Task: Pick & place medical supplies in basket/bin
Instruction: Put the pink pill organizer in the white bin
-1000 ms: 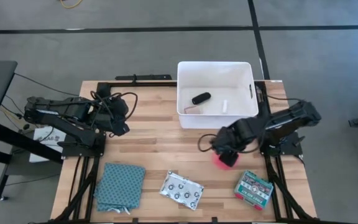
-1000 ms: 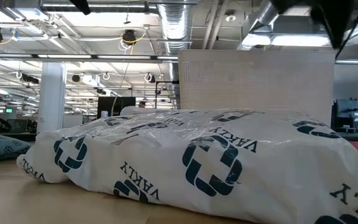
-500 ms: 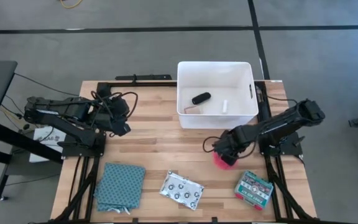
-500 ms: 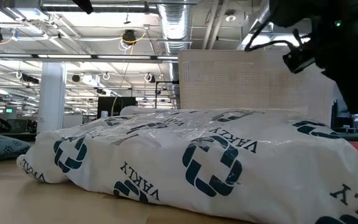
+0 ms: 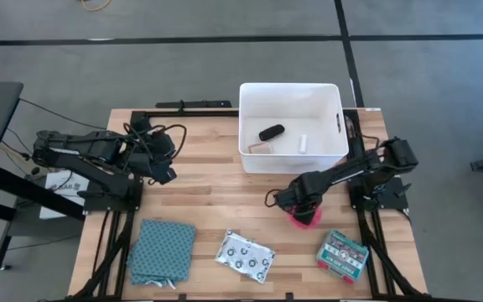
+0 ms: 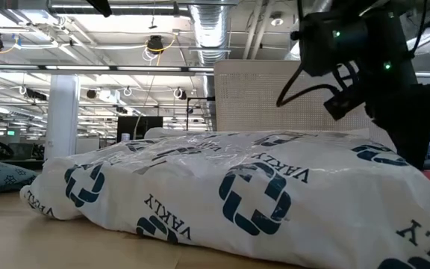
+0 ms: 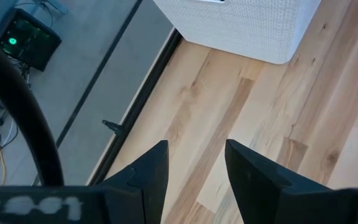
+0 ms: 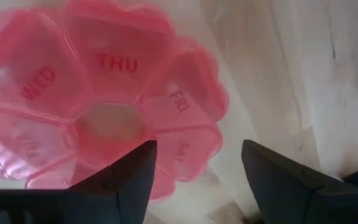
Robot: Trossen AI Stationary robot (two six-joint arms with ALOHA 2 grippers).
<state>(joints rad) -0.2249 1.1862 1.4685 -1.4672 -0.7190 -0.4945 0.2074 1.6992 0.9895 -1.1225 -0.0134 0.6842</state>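
A pink, flower-shaped pill box with day labels lies flat on the wood near the table's right side. My right gripper is open and points down over it. One finger stands in front of its rim and the other over bare wood beside it. The white bin sits at the far edge and holds a black cylinder, a white stick and a beige roll. My left gripper waits open over the table's left side.
A silvery dotted packet lies near the front edge and fills the low view. A green-and-red box sits at the near right. A teal patterned pack lies at the near left. Bare wood runs between the bin and these items.
My right arm has come down toward the pink pill box and shifted a little toward the table's left. It has dropped into the low view. The pill box has stayed where it was.
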